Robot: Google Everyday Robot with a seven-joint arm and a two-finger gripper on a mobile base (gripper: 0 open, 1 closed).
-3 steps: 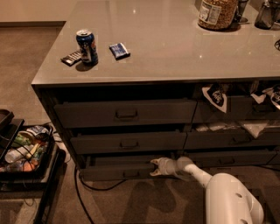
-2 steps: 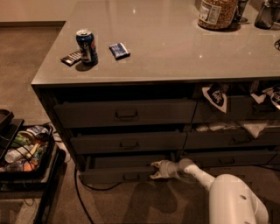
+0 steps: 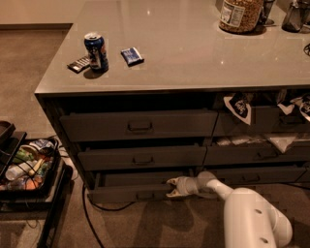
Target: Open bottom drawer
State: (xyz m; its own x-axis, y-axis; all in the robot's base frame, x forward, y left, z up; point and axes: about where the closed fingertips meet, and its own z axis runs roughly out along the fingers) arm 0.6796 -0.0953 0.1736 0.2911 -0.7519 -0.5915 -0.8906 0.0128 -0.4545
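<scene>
The bottom drawer [image 3: 131,193] is the slim dark-grey front at the foot of the left three-drawer stack, with a small centre handle [image 3: 145,195]. It stands pulled out a little, further than the two drawers above it, and a strip of dark inside shows behind its front. My gripper [image 3: 170,188] is at the right end of the drawer's front, at its top edge, with its white fingers spread above and below that edge. My white arm [image 3: 247,213] reaches in from the lower right.
The middle drawer [image 3: 143,157] and the tall top drawer [image 3: 138,125] sit above. Right-hand drawers hold white cloth and paper [image 3: 286,140]. A can [image 3: 96,51], packets and a jar [image 3: 241,14] stand on the counter. A black tray of items [image 3: 26,167] and a cable [image 3: 89,213] lie at the left.
The bottom drawer has slid out a little further. My gripper and arm have drawn back slightly toward the camera with it.
</scene>
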